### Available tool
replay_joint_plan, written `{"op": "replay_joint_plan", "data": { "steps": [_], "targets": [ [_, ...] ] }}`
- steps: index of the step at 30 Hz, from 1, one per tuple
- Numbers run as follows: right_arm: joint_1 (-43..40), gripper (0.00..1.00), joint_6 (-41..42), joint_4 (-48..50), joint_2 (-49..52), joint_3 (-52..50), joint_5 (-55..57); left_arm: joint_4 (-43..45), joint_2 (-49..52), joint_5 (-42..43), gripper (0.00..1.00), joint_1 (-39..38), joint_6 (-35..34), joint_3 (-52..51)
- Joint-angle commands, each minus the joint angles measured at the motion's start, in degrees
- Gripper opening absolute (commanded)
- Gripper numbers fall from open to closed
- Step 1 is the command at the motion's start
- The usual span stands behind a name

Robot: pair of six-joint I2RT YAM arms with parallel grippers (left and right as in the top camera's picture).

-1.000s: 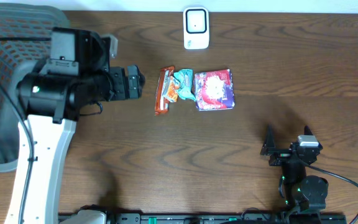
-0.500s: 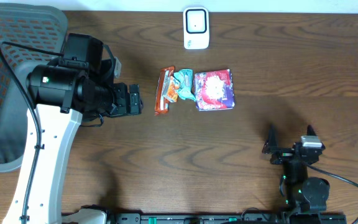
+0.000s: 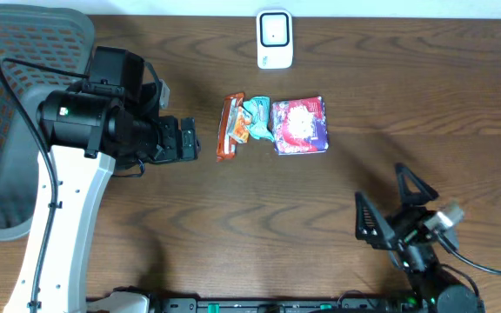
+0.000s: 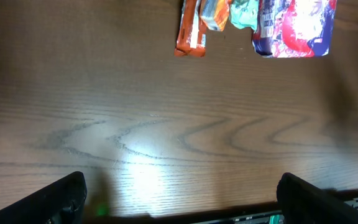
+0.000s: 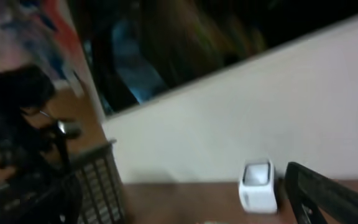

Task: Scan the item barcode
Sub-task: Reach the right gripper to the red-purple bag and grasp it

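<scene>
Four snack packs lie in a row mid-table: an orange bar [image 3: 229, 128], a small orange packet, a teal packet [image 3: 252, 120] and a purple and red packet [image 3: 299, 125]. The white scanner [image 3: 274, 39] stands at the far edge. My left gripper [image 3: 190, 139] hovers just left of the orange bar, open and empty. Its wrist view shows the bar [image 4: 190, 32] and purple packet [image 4: 297, 28] at the top, well ahead of the fingertips [image 4: 61, 198]. My right gripper [image 3: 390, 204] is open near the front right, tilted upward. Its blurred wrist view shows the scanner [image 5: 257, 185].
A grey mesh basket [image 3: 7, 69] sits at the left edge, partly under the left arm, and also shows in the right wrist view as a basket [image 5: 86, 186]. The arm bases' rail [image 3: 277, 304] runs along the front edge.
The left arm slid toward the front, then held still. The right arm rose and tilted its gripper up and leftward. Both grippers stayed open.
</scene>
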Motion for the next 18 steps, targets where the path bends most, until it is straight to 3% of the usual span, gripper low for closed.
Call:
{"op": "replay_joint_plan", "data": {
  "steps": [1,5,10,18],
  "targets": [
    [0.0,0.99,-1.4,-2.6,1.8,5.5,2.1,-0.2,0.3,-0.4,0.98,-0.2,-0.5,-0.3],
    [0.0,0.99,-14.6,-17.7,9.8,17.6,2.2,-0.2,0.3,-0.4,0.98,-0.2,-0.5,-0.3],
    [0.0,0.99,-30.2,-42.2,28.3,36.6,4.5,-0.2,0.3,-0.4,0.98,-0.2,-0.5,-0.3],
    [0.0,0.99,-34.9,-72.0,66.1,66.3,3.8,-0.2,0.3,-0.4,0.98,-0.2,-0.5,-0.3]
  ]
}}
